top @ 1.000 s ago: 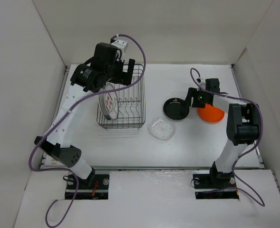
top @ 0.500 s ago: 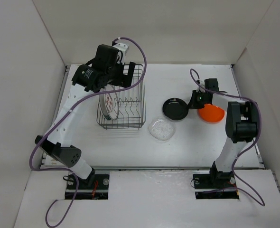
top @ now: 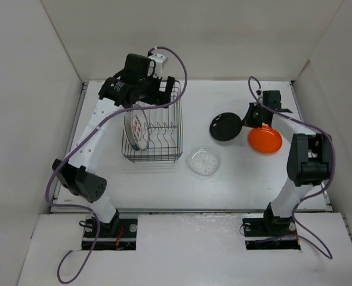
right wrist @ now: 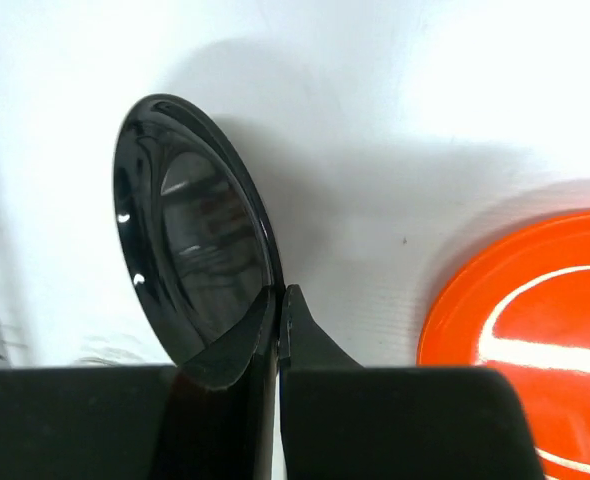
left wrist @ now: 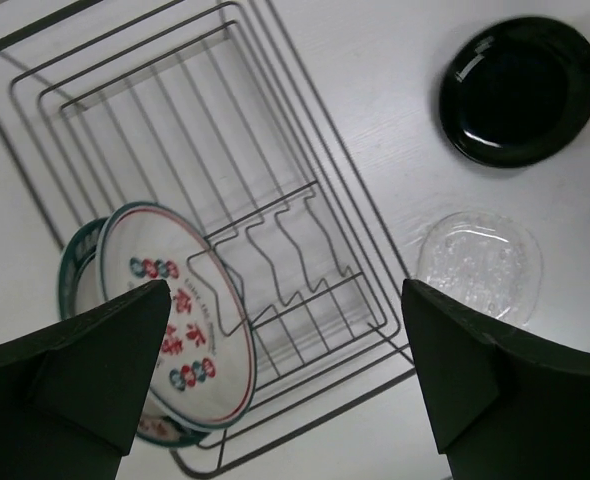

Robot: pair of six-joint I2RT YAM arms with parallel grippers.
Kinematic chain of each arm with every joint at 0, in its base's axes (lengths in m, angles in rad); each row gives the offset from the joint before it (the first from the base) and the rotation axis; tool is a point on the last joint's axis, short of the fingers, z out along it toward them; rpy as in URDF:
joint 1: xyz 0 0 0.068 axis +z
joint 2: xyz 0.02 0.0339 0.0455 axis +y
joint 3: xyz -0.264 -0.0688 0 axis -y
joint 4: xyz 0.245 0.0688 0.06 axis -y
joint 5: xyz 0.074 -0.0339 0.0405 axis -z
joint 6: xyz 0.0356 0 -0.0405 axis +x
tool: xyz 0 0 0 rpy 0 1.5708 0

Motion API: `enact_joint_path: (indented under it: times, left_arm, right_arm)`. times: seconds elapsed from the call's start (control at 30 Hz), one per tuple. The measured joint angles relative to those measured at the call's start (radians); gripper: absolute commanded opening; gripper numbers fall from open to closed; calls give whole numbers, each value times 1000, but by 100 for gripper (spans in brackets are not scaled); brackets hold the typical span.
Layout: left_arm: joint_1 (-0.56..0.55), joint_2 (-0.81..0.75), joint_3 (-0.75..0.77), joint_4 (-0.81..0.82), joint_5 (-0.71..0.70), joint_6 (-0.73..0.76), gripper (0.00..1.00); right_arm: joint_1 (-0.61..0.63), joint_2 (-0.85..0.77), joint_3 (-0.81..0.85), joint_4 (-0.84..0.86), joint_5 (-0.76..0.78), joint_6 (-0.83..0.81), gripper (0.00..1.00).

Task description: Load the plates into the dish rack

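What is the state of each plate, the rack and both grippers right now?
Dish rack: holds two plates.
Red-character plate: on edge in rack.
Patterned-rim plate: on edge beside it.
Black plate: tilted, pinched at rim.
Orange plate: flat on table.
Glass plate: flat on table.
Left gripper: open, over rack.
Right gripper: shut on black plate.

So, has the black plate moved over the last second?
Yes. The black plate, pinched by the right pincer, has tilted up and shifted farther from the clear plate.
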Motion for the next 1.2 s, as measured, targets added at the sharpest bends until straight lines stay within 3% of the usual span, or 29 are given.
enact_joint_path:
  times: [0.2,0.4,0.63,0.83,0.97,1.03,1.07,1.1,1.13,1.2]
  left_arm:
    - [-16,63,1,123,187,36,100]
    - [-53,164,9,226,344,78,100]
    - [-57,308,67,267,448,77,100]
    - [-52,335,70,281,484,72,100]
    - [-35,338,78,293,594,57,73]
    - [-24,341,87,296,665,49,21]
    - [-19,341,89,299,694,49,21]
    - [-15,341,92,300,712,53,5]
    - [-5,341,93,307,738,43,0]
    - [10,341,95,315,758,25,0]
  right_arm:
    - [15,-209,1,71,72,75,0]
    - [118,-342,-4,122,85,95,0]
    - [158,-402,-58,204,-54,122,0]
    - [157,-403,-64,256,-143,137,0]
    - [158,-403,-64,281,-178,142,0]
    - [158,-403,-64,288,-188,148,0]
    - [158,-403,-64,289,-190,148,0]
    - [158,-403,-64,294,-191,151,0]
    - [158,-403,-65,296,-195,150,0]
    - [159,-403,-67,301,-209,149,0]
